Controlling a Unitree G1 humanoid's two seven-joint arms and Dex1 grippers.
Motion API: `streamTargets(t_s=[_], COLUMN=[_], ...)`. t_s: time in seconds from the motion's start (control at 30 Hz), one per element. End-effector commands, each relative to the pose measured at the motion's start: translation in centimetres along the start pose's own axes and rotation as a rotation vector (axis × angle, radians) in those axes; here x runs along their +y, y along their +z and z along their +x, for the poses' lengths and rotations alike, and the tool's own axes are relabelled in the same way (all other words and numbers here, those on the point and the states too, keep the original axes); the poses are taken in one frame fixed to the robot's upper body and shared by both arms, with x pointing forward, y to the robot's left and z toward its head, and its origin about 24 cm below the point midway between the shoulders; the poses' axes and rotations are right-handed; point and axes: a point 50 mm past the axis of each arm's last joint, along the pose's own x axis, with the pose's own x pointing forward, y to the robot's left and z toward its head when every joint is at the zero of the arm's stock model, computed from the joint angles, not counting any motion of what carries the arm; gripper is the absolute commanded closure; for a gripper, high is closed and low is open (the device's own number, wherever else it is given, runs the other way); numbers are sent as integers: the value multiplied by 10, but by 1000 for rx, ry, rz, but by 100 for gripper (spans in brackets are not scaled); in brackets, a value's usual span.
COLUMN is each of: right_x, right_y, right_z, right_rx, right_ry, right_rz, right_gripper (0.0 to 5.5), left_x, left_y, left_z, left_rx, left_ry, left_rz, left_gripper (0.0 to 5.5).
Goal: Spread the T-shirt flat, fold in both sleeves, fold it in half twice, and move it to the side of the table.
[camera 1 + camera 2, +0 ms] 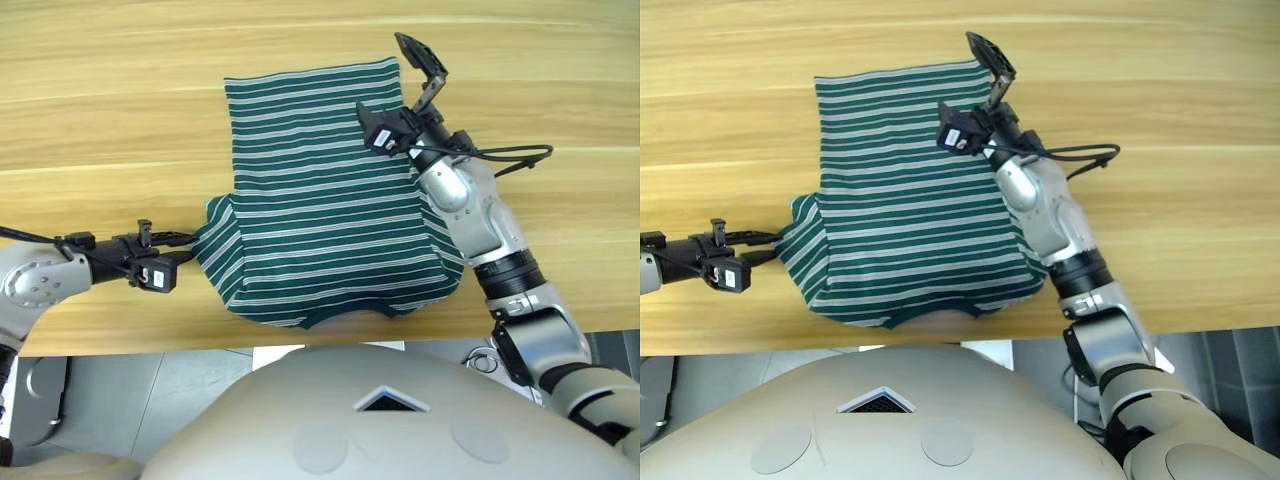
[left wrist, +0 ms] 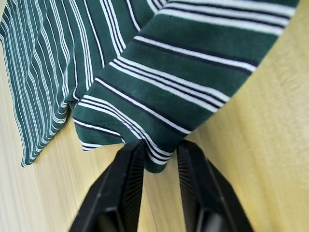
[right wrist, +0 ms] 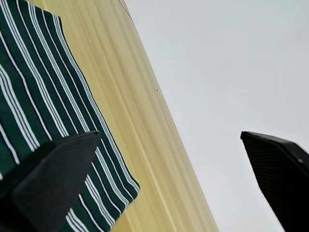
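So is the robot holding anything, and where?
The left hand pinches the T-shirt by its sleeve tip; the right hand is open, holding nothing.

Both arms [image 1: 480,220] are silver-grey, with black cables [image 1: 520,152] and ribbed black fingers [image 2: 123,193].

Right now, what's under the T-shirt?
The T-shirt lies on the wooden table. Its sleeve tip is pinched in the left gripper. Whatever the cloth covers is hidden.

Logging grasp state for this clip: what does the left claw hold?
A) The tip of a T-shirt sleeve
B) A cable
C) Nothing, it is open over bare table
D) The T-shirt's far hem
A: the left claw is shut on the tip of the sleeve of the T-shirt, pinching the striped cloth.
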Motion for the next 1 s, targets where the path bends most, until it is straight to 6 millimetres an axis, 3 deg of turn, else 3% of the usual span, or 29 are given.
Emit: streamTargets(t_s=[0.03,0.13,0.47,0.87,1.0], right_x=[5,6,5,6,6], right_y=[0,0,0,6,6], right_z=[-1,-1,-5,-9,-9], right_rx=[9,8,9,-16,-19], right_ry=[17,18,18,22,24], right_rz=[14,21,14,1,0], right_gripper=[10,10,10,10,10], left_x=[-16,-12,-3,7,12], left_y=[-3,-4,19,16,26], left_z=[7,6,1,-5,-12], left_rx=[20,21,-120,-66,-112], left_ry=[-74,-37,134,226,271], left_rz=[-22,-19,-16,7,28], left_gripper=[503,546,546,546,546])
